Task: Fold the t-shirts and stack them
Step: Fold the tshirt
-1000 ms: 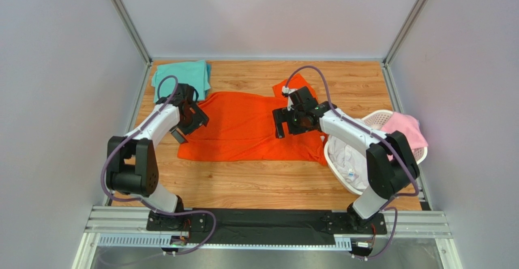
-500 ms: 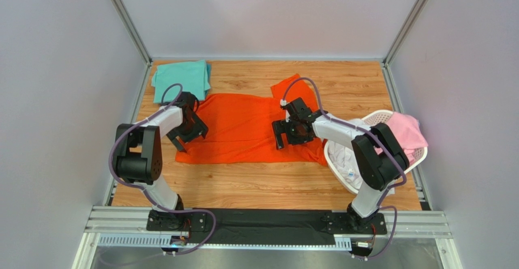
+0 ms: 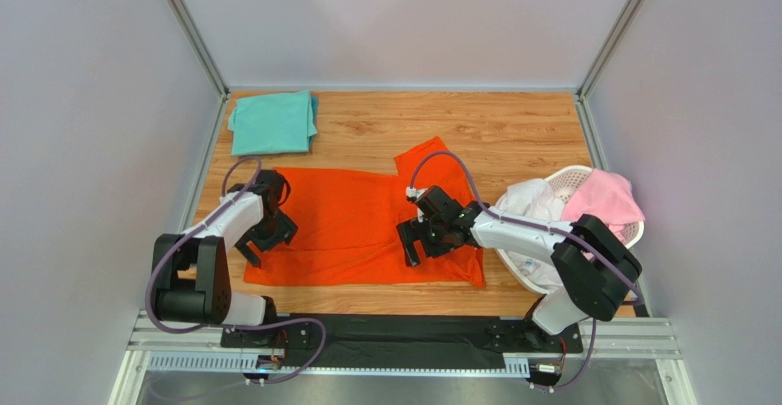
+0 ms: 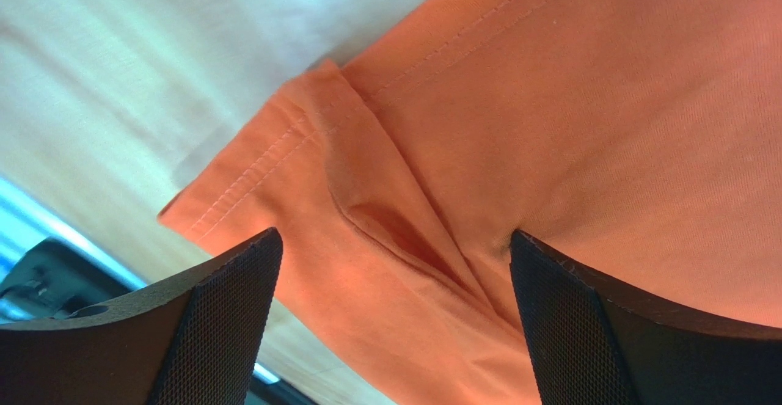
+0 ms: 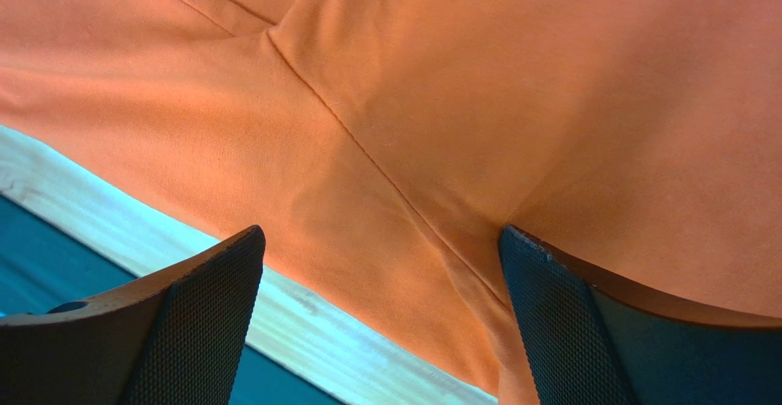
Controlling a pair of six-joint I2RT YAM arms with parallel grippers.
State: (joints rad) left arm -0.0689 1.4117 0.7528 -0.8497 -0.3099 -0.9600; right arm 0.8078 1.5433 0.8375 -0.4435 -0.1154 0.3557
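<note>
Surface (image 3: 514, 121): wood, walled on three sides, with both arms bolted at its 6 o'clock edge.
Orange-red shirt (image 3: 358, 226): spread flat across the middle, one sleeve pointing to 12 o'clock and the near hem close to the 6 o'clock edge. It looks like the shirt being laid out for folding.
Right arm (image 3: 523, 231): stretched low toward 9 o'clock, wrist over the shirt right of centre.
Left arm (image 3: 225, 222): folded tight by its base, forearm reaching toward 1 o'clock, wrist tipped down at the shirt's 9 o'clock edge.
Basket (image 3: 571, 170): at 3 o'clock, holding a white shirt (image 3: 532, 199) and a pink shirt (image 3: 606, 196).
Teal shirt (image 3: 272, 122): folded at 11 o'clock, just apart from the orange one.
Left fingers (image 4: 220, 332): spread apart over a hemmed corner, clamping nothing.
Right fingers (image 5: 193, 322): spread apart over a seam, clamping nothing.
Pleat (image 4: 404, 231): flattening it probably calls for matching grips on the edges and an even pull toward 9 and 3 o'clock, keeping the hem on the surface.
</note>
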